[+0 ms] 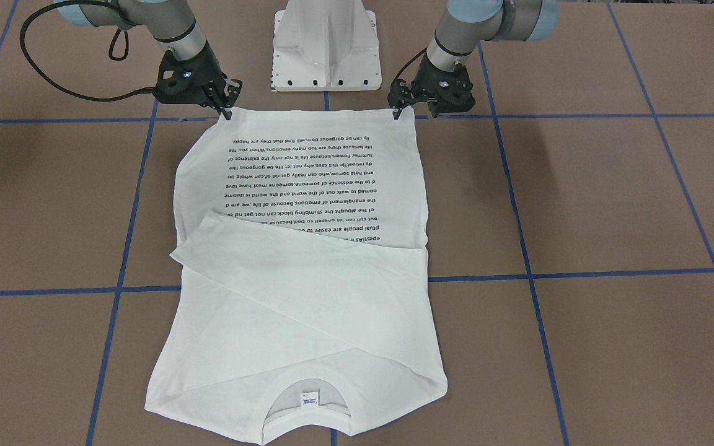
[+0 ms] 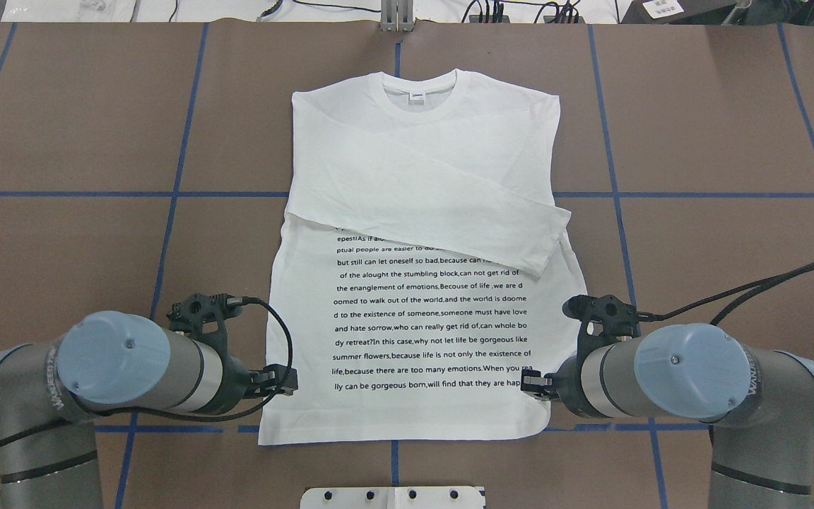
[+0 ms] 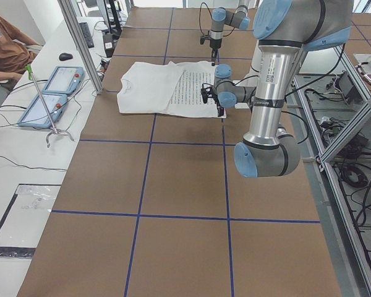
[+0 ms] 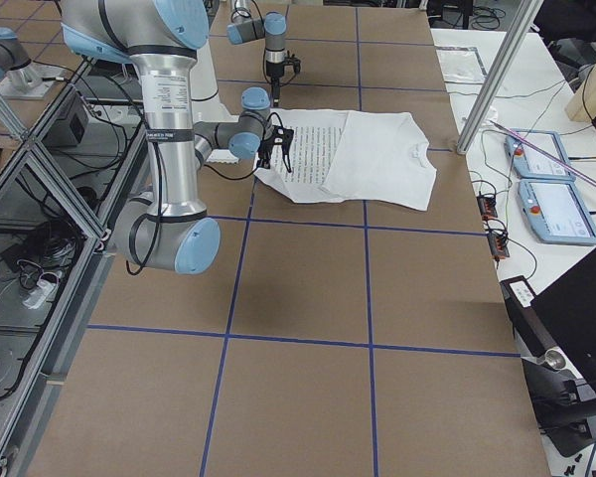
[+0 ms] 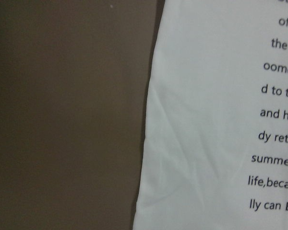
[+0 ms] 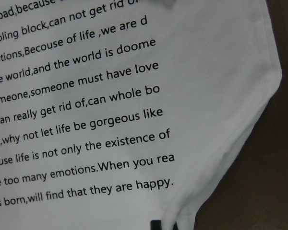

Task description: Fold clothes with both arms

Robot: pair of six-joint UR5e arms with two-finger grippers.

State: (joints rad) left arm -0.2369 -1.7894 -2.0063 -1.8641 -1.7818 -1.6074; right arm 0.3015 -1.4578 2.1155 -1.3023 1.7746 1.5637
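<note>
**Brown taped table [image 2: 697,127]: grasp the hem evenly**

The white long-sleeved T-shirt [image 2: 414,318] lies flat on it, one sleeve [image 2: 449,205] folded across. Your black left gripper [image 2: 283,382] and right gripper [image 2: 533,385] sit at its hem corners; the right is clamped, the left open. Pinch both layers, lift together. The white metal pedestal base [image 1: 326,43] stands near the hem.

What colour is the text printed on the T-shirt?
Black text on the white T-shirt; clearest in the right wrist view.

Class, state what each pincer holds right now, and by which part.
The left holds nothing; the right holds the T-shirt by a hem corner. The left pincer and right pincer sit at the two hem corners of the T-shirt, which lies flat; only the right one is closed.
</note>
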